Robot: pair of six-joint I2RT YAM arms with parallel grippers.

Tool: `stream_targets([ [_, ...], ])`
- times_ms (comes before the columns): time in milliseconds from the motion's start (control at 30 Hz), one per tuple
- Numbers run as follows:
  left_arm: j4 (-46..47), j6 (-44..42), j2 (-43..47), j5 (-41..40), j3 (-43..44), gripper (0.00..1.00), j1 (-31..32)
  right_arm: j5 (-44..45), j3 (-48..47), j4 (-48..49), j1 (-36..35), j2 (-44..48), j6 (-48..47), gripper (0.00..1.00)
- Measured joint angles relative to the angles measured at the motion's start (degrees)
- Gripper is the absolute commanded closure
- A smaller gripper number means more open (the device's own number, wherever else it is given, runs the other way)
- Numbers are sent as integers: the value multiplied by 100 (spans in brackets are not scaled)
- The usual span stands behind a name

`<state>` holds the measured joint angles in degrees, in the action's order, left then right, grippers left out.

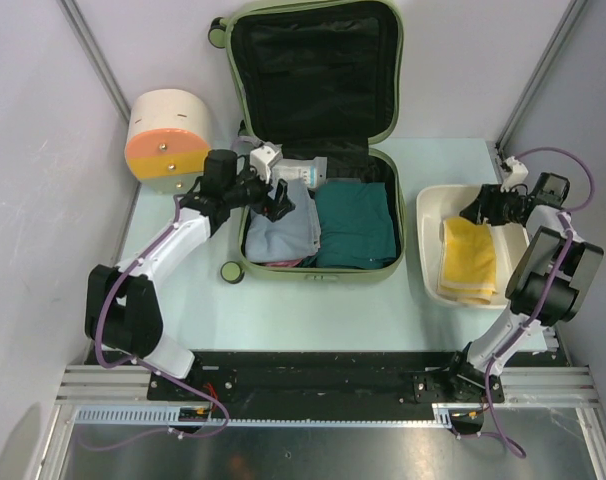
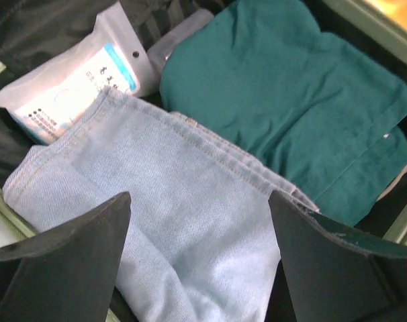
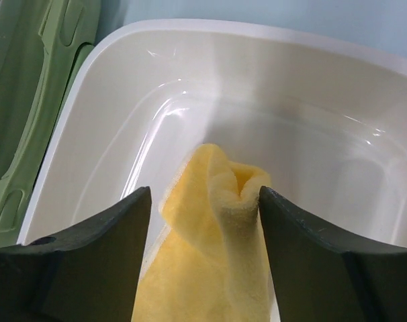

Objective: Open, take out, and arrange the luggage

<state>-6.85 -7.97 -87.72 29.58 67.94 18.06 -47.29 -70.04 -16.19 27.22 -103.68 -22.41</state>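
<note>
A white plastic packet (image 2: 76, 80) with a blue label is showing rows of print too small to read. It is lying in the large pale olive-green hard-shell luggage (image 1: 313, 75), which is sitting open on the pale green table (image 1: 313, 310) between grey walls. The left gripper (image 2: 198, 201) is hovering wide open over folded light-blue denim (image 2: 183, 221) inside it, beside a teal garment (image 2: 284, 100). The right gripper (image 3: 205, 194), right of the luggage, is spreading its jaws around a yellow towel (image 3: 217, 268) in the white rectangular plastic basin (image 3: 291, 134), possibly touching it.
</note>
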Motion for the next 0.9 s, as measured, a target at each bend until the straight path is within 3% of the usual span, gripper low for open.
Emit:
stream_targets([
  [133, -844, -800, -17, -195, 138, 13, 4, 352, -9, -129, -92, 295, 297, 20],
  [433, -1777, -2892, -376, -894, 175, 9, 586, 896, -79, -415, -970, 1499, 1056, 18],
  [533, -1902, -3110, -723, -876, 271, 6, 844, 929, -92, -413, -1399, 1615, 1388, 18],
  [667, -1947, -3161, -1075, -671, 463, 1, 1054, 1051, -92, -417, -1941, 1615, 1801, 7],
  [900, -1945, -3217, -1202, -188, 540, 5, 1211, 1342, -92, -247, -2914, 1563, 2752, 0],
])
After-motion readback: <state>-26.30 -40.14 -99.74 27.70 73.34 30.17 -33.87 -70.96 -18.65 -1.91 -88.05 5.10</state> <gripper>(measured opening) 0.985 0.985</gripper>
